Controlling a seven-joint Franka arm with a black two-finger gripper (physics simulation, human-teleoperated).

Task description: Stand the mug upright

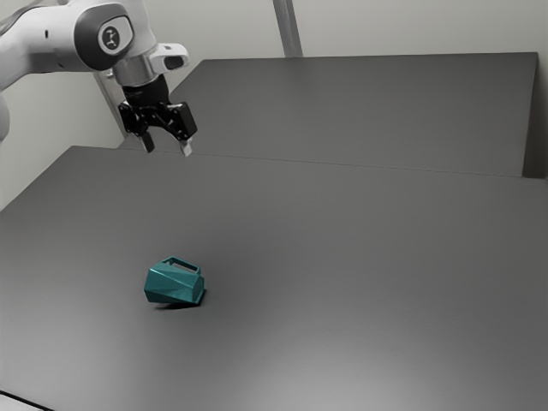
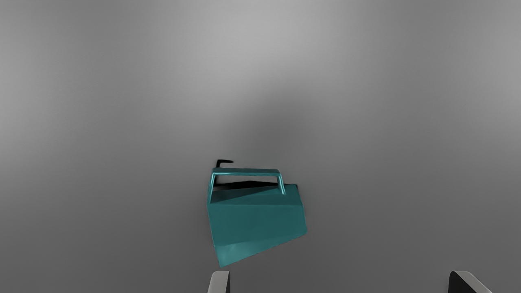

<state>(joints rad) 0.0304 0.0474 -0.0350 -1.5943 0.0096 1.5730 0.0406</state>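
While the gripper (image 1: pixel 167 147) hangs above the table (image 1: pixel 342 257), its jaws are released, with the two fingers (image 2: pixel 219 281) standing wide apart and the grey tabletop visible between their tips. The mug (image 1: pixel 174 283) is well apart from them, lying on its side on the table, lower than the gripper and nearer to the exterior camera. In the wrist view it sits ahead of the fingertips, offset toward one finger rather than centred on the gap. Its handle (image 2: pixel 246 171) runs along the side of the body that faces away from the fingers; one end of the body is wider than the other. I cannot tell which end is the mouth.

The tabletop extends around the mug on every side, with the broadest stretch toward the exterior view's right. The table's left edge runs slantwise at the exterior view's left, and a thin line (image 1: pixel 342 163) crosses the grey surface on the far side. The white arm (image 1: pixel 60 38) comes in from the upper left.
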